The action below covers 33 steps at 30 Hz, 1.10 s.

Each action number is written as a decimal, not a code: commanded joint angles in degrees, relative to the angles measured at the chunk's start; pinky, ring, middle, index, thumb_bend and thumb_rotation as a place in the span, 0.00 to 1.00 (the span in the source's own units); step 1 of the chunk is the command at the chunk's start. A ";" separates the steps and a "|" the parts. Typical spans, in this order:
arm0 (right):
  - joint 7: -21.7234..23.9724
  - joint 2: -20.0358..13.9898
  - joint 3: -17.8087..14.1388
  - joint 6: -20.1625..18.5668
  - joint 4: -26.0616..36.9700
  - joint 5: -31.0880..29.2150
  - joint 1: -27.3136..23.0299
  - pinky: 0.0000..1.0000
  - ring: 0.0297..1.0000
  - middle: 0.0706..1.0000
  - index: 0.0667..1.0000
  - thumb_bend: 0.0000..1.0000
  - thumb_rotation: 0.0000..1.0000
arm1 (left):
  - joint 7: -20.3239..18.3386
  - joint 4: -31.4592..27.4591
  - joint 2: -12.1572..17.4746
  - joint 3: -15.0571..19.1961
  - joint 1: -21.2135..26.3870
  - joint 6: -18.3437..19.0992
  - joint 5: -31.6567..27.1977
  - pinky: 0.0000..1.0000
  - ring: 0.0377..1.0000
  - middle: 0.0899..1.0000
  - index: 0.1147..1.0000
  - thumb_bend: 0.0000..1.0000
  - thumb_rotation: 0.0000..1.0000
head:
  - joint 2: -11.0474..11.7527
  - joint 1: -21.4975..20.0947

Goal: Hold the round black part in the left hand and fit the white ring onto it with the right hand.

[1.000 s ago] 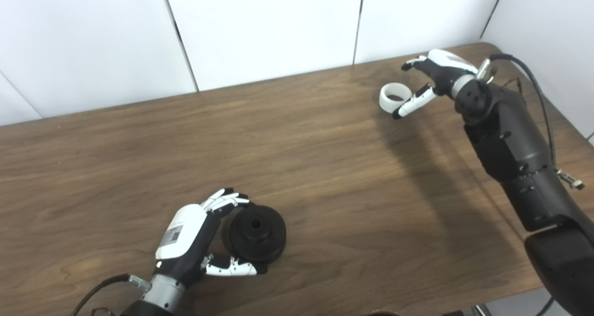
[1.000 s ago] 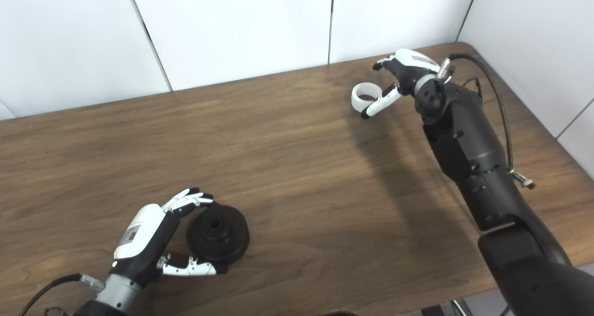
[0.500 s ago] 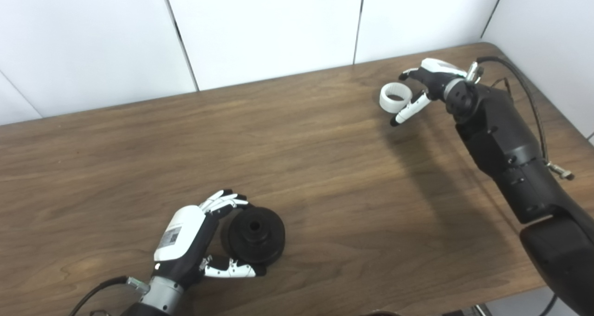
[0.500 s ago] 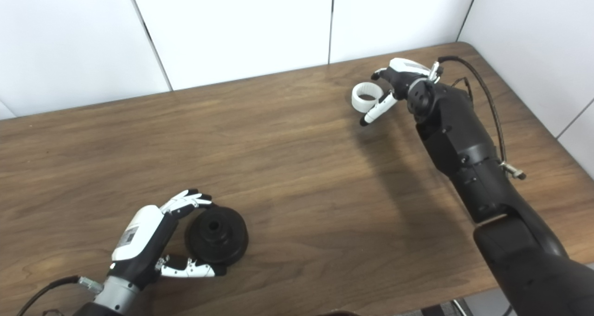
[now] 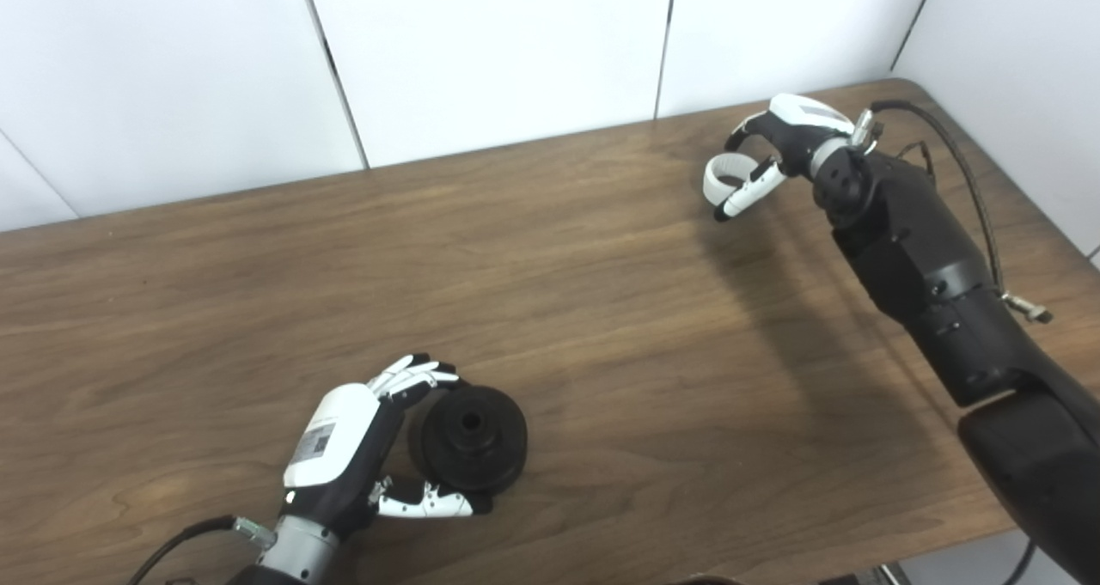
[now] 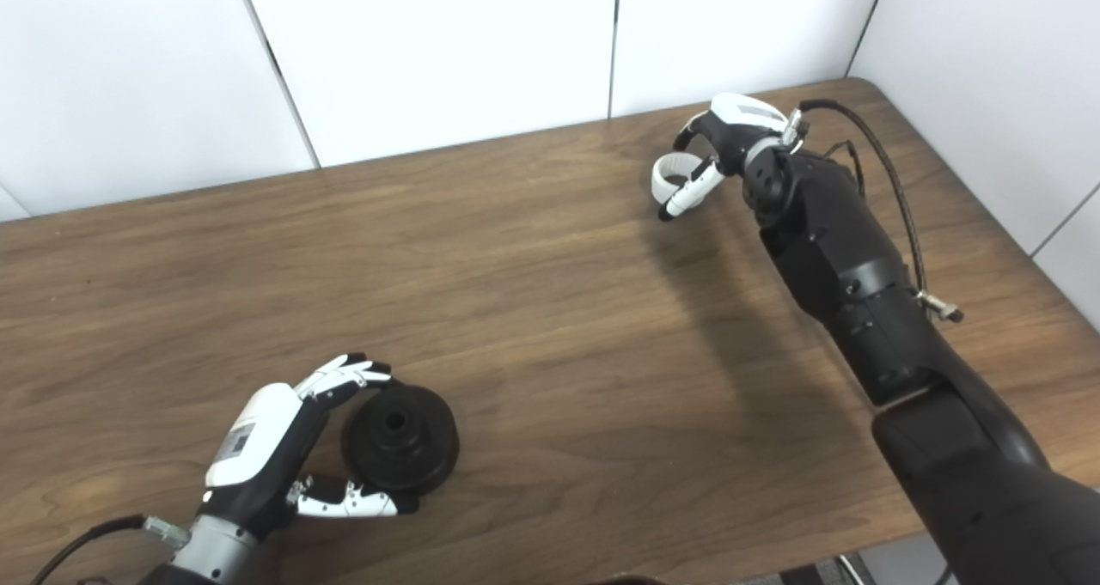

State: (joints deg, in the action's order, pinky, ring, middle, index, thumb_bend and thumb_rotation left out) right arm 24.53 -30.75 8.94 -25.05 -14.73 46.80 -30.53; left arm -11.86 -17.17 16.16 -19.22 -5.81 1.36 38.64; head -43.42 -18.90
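Note:
The round black part (image 5: 471,437), a grooved disc with a centre hole, lies flat on the wooden table (image 5: 584,327) near the front left. My left hand (image 5: 344,447) wraps it from the left, fingers on its far rim and thumb along its near rim. At the back right, the white ring (image 5: 715,179) sits flat between the curled fingers and thumb of my right hand (image 5: 778,138). The thumb crosses the ring's front, and the ring still touches the table.
White wall panels (image 5: 498,52) stand right behind the table's back edge and along its right side. A black cable (image 5: 962,164) loops off the right forearm. The table's front edge runs close to the left wrist.
My right hand has closed its fingers and thumb around the white ring, which still sits flat. The left hand still holds the black part.

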 commanded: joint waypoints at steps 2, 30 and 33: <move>-2.53 -1.77 0.23 0.84 0.71 -0.59 -2.67 0.95 0.96 0.90 0.71 0.86 0.29 | -3.36 1.15 1.55 -0.32 -2.58 3.35 0.97 0.84 0.91 0.82 0.42 0.52 0.06 | -0.15 0.10; -4.51 -3.63 2.31 -0.09 0.46 -2.36 -1.45 0.88 0.94 0.89 0.70 0.85 0.27 | -2.15 1.72 2.44 -1.46 -2.19 1.17 5.17 0.85 0.89 0.82 0.42 0.52 0.06 | -1.30 0.88; -4.41 -3.88 2.53 -0.53 0.74 -2.29 -1.38 0.88 0.95 0.90 0.71 0.86 0.29 | -2.33 1.56 2.81 -1.80 -2.10 1.29 6.37 0.83 0.88 0.82 0.42 0.52 0.06 | -1.30 0.88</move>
State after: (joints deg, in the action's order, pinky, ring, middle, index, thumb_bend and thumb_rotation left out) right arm 21.50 -32.52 12.02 -25.24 -16.05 44.22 -29.48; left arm -11.45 -17.81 16.74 -20.35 -6.00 1.15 42.29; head -44.65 -17.93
